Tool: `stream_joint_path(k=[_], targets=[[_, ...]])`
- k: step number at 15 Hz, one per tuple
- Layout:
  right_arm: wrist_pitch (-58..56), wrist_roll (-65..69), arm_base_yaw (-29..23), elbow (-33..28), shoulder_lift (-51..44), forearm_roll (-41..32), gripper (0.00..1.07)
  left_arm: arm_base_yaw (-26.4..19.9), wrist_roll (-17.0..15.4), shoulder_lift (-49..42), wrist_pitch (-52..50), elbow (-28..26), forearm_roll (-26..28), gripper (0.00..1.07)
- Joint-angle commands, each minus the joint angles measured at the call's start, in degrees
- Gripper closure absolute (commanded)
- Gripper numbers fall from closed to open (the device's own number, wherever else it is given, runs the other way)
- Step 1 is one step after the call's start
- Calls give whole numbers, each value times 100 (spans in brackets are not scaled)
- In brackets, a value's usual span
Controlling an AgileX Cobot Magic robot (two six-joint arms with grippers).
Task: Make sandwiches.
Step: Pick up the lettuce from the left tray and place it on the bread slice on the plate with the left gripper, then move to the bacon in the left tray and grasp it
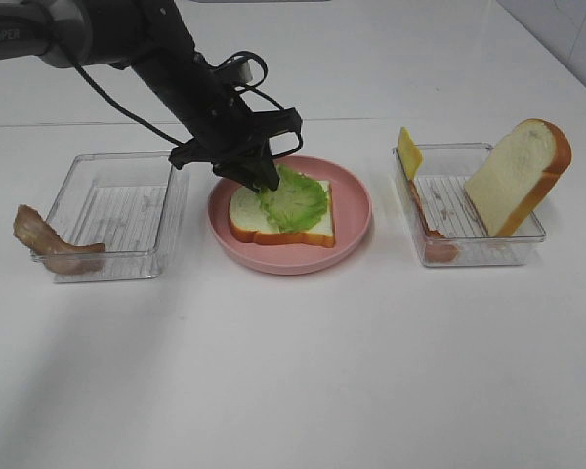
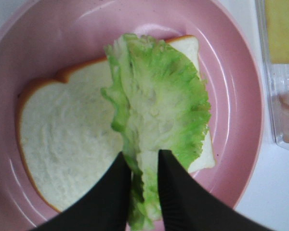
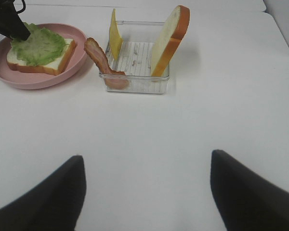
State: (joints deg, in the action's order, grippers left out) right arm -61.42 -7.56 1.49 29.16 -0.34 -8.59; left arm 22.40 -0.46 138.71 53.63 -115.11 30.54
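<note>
A bread slice (image 1: pixel 249 217) with orange-brown crust lies on the round pink plate (image 1: pixel 352 210). A ruffled green lettuce leaf (image 1: pixel 298 200) lies on it. My left gripper (image 1: pixel 267 181) is shut on the leaf's near edge; in the left wrist view the fingers (image 2: pixel 108 197) pinch the lettuce (image 2: pixel 156 110) over the bread (image 2: pixel 72 149). A second bread slice (image 1: pixel 518 176), a yellow cheese slice (image 1: pixel 408 151) and a bacon strip (image 1: pixel 432 234) lean in the right clear tray (image 1: pixel 469 256). Another bacon strip (image 1: pixel 51 244) hangs on the left tray (image 1: pixel 166 210). My right gripper (image 3: pixel 144 190) is open, over bare table.
The white table (image 1: pixel 293 371) spreads in front of the trays. The left arm and its cables (image 1: pixel 127 49) reach from the back left over the left tray to the plate. In the right wrist view the plate (image 3: pixel 38 79) and right tray (image 3: pixel 137 82) lie ahead.
</note>
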Motion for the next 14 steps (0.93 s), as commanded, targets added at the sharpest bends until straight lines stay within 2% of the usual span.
stream_joint_path(k=[1, 2, 3, 5, 7, 8, 10, 11, 14], targets=[[52, -34, 46, -11, -80, 0, 38, 11, -40, -34, 23, -17, -46, 36], [52, -34, 46, -11, -80, 0, 38, 11, -6, -74, 46, -17, -57, 27], [52, -34, 46, -11, -80, 0, 38, 11, -6, -103, 52, -17, -86, 25], [52, -34, 46, -11, -80, 0, 38, -69, -6, -281, 132, -86, -264, 25], [52, -34, 46, -11, -80, 0, 38, -166, -46, -447, 401, -292, -705, 25], [52, -34, 46, -11, -80, 0, 38, -183, -126, -510, 665, -435, -928, 25], [52, -34, 46, -11, -80, 0, 38, -367, -533, -607, 1518, -768, -1301, 25], [52, -34, 46, -11, -80, -23, 38, -596, -561, -733, 2023, -911, -1409, 25], [52, -34, 46, -11, -80, -29, 38, -911, -653, -974, 2023, -911, -1415, 27]])
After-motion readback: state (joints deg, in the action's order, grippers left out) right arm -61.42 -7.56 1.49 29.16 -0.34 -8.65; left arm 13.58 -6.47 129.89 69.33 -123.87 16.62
